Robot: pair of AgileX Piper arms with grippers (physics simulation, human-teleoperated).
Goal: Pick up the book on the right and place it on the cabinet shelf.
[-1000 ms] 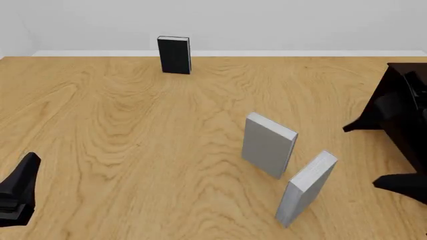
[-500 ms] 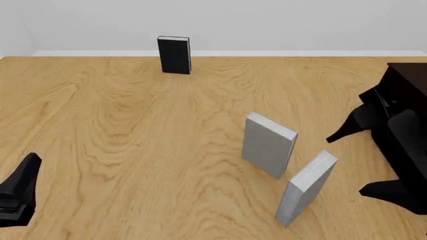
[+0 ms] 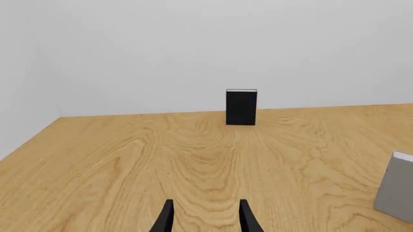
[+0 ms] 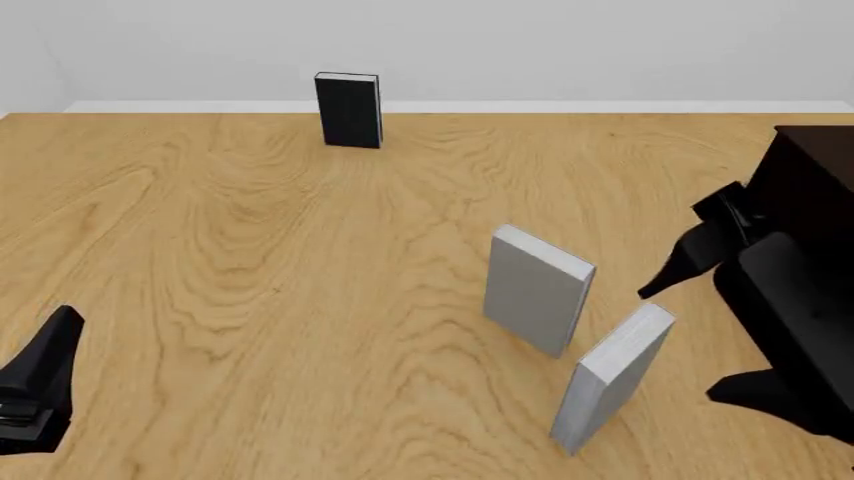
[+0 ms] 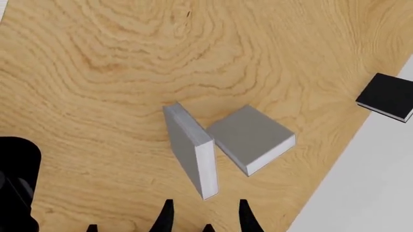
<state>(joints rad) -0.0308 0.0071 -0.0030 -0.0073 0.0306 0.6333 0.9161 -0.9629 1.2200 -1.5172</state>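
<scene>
At lower right of the front view we see the book point(image 4: 611, 378) standing upright on the table point(image 4: 267, 260), just right of the second grey book point(image 4: 537, 288). Our right gripper point(image 5: 203, 212) hovers above it, fingers apart; our left gripper point(image 3: 203, 216) also stands parted.

Bare simulated test room, wood-grain table point(image 4: 267, 260) filling the floor, blank pale walls point(image 4: 534, 50) behind the table, flat shadowless rendering, no furnishings of any home
</scene>
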